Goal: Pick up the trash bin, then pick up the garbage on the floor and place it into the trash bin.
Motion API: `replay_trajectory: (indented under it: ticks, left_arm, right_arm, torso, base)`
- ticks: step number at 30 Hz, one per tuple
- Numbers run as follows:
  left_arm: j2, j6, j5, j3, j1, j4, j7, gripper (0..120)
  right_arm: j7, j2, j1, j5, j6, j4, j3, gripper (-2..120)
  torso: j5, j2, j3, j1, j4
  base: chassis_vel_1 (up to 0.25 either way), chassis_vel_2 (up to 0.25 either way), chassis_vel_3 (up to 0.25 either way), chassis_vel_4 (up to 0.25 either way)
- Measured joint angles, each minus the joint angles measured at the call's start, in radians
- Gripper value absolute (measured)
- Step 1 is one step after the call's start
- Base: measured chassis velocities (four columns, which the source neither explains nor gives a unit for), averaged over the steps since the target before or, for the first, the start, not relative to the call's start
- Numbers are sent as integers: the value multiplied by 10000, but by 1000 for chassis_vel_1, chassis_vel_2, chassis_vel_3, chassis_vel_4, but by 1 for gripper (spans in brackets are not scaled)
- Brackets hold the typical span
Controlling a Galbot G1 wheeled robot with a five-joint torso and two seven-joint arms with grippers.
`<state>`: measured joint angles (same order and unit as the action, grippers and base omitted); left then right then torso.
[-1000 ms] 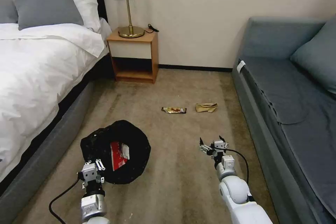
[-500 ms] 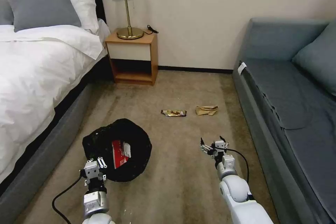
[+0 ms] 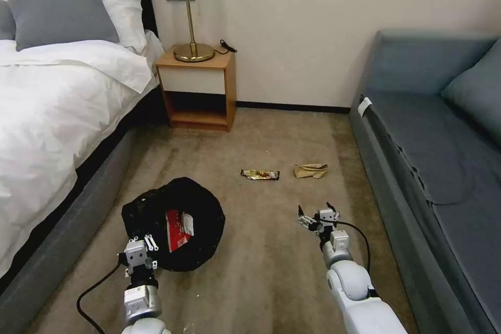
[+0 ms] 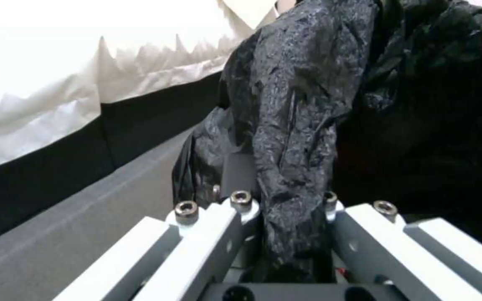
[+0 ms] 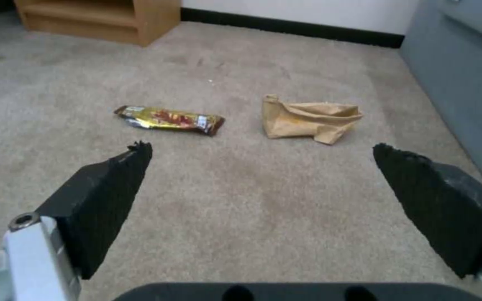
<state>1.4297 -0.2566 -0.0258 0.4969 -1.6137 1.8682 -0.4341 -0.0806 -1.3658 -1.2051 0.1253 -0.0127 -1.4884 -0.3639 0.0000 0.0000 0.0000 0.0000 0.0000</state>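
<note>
On the left, the left tool [image 3: 147,245] is clamped on the near rim of the trash bin [image 3: 203,219]; in the left wrist view a fold of the black bag liner [image 4: 297,125] is pinched between its closed fingers. So the first step, taking hold of the bin, looks done, though whether the bin is lifted clear of the carpet [image 3: 271,266] cannot be told. The bin sits low beside the bed [image 3: 52,115], its mouth facing up, and a red-white snack bag [image 3: 177,229] already lies inside it, so at least one piece of garbage seems collected.

Farther right, ahead of the robot, the gold-brown candy wrapper [image 3: 260,174] and the tan paper wad [image 3: 311,170] lie on the carpet, near each other but apart. Both are left to pick up.

The right tool [image 3: 316,212] hovers short of them with its fingers spread wide and nothing between them; the right wrist view shows both items ahead of its pads [image 5: 113,184].
</note>
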Motion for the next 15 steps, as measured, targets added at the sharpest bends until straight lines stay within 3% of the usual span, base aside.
replay_trajectory:
  ticks: [15]
  left_arm:
    - [-24, -112, -5, -12, -29, -86, 6, 3]
  right_arm:
    - [38, -30, -237, -135, 178, 31, -140, 100]
  torso:
    - [-1, 0, 0, 0, 0]
  base:
    - [-94, 85, 87, -79]
